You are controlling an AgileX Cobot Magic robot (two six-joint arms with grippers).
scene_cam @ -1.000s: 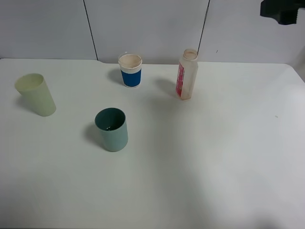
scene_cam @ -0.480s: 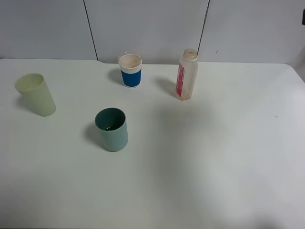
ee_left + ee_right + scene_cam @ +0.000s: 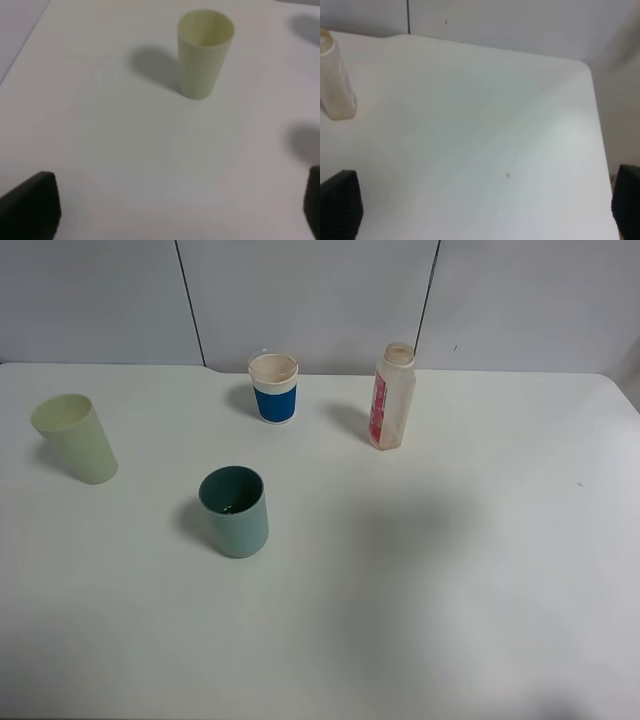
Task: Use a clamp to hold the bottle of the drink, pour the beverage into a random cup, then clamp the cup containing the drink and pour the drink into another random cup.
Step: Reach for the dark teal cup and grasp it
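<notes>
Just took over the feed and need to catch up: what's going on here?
Nothing is being handled right now. The left hand, open and empty, faces the pale yellow-green cup; the right hand, also open and empty, faces bare table. The teal cup and blue-banded cup stand upright, apart, on the table.

We note a pale yellow-green cup (image 3: 75,438), upright, open end up, near the left edge of the white surface (image 3: 450,580), we see grey wall panels (image 3: 310,300) behind, split by dark vertical seams (image 3: 190,302), a small dark speck (image 3: 579,483) near the right edge.
</notes>
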